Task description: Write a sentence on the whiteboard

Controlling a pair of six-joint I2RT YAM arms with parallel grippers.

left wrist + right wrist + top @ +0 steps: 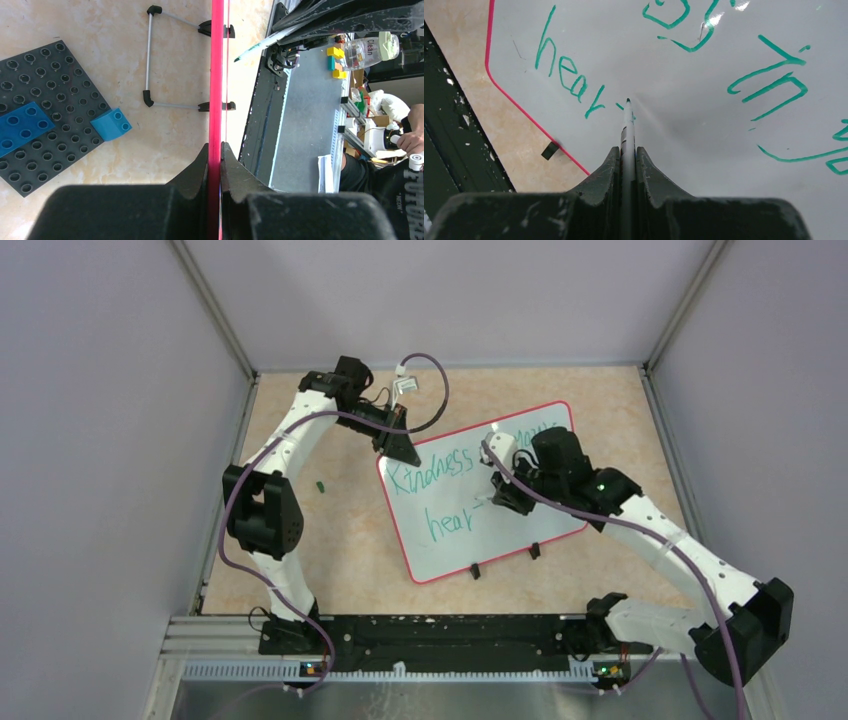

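Right gripper (626,152): narrow, clamped on marker (626,122); tip is held close over whiteboard (704,150) just after "hear". Left gripper (215,150): pinched on whiteboard's red rim at upper left corner, board lying between both arms. Sentence (569,80): "Kindness in" and start of "your" are read on upper line, "hear" on lower. Task is judged nearly done: final "t" barely begun, full stop left.

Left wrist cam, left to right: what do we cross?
Dark grey studded baseplate → wire stand → red-pink edge of the whiteboard → marker → clear bottle labelled "Clean".
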